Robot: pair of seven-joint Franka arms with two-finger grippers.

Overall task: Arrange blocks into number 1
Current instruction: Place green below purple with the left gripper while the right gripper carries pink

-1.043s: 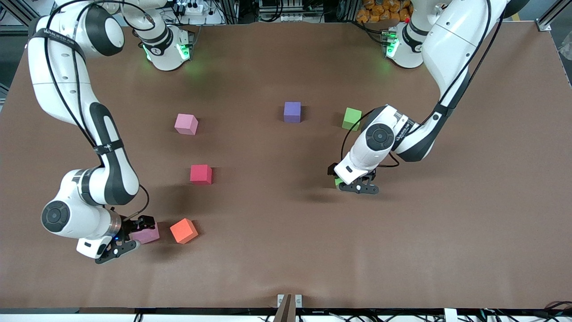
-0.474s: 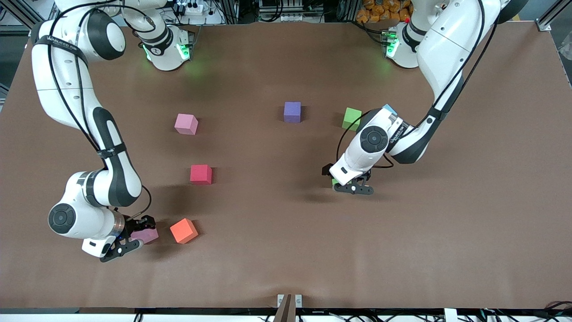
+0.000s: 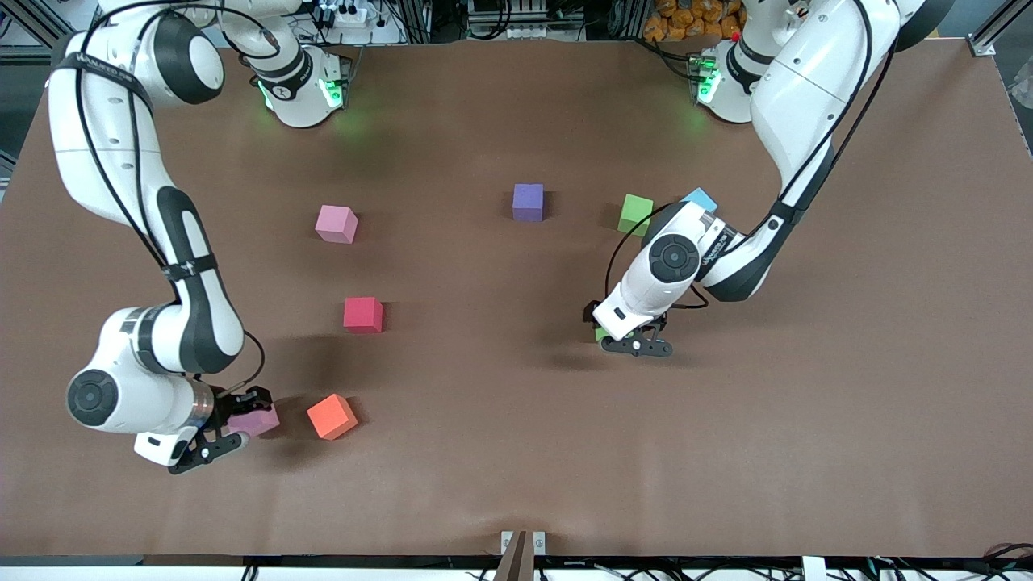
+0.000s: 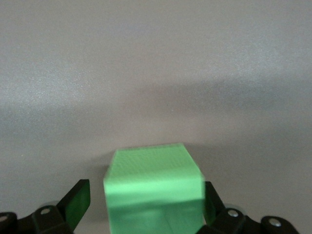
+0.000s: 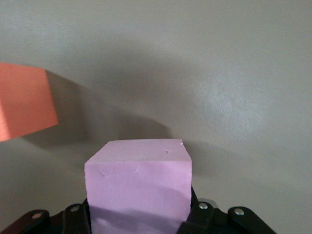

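Pink block (image 5: 138, 187) square-on between right gripper (image 5: 139, 214) fingers

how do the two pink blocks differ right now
One pink block is clamped in the right gripper, shut on it beside the orange block; the other pink block sits free on the table, no gripper near.
The gripped one lies nearer the front camera; the free one lies farther, past the red block.
Both are plain pink cubes of like size.
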